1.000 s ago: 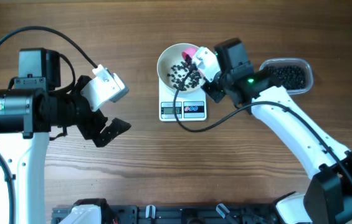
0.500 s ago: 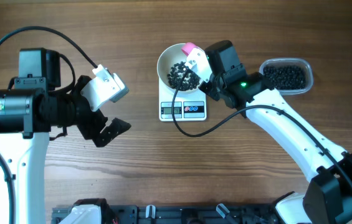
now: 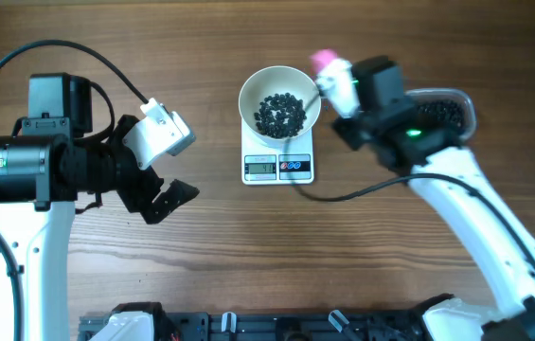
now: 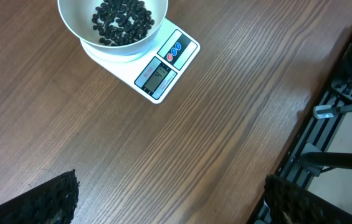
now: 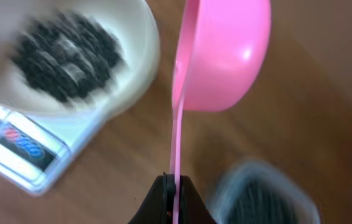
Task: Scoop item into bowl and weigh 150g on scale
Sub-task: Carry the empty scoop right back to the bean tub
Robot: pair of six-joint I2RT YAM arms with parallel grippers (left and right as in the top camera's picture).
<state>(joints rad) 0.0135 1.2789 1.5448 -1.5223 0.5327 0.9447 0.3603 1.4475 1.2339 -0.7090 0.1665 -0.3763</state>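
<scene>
The right fingers (image 5: 154, 208) are pinched tight on the thin handle of the pink scoop (image 5: 222, 53), which hangs just right of the white bowl (image 3: 248, 90). The bowl sits on the scale (image 3: 278, 168) and holds a heap of black beans (image 3: 279, 112). The left fingers (image 4: 57, 198) are spread wide, gripping nothing, above the worktop (image 3: 248, 256).

no readable text, digits on the scale (image 4: 161, 67) display too small to make out
</scene>
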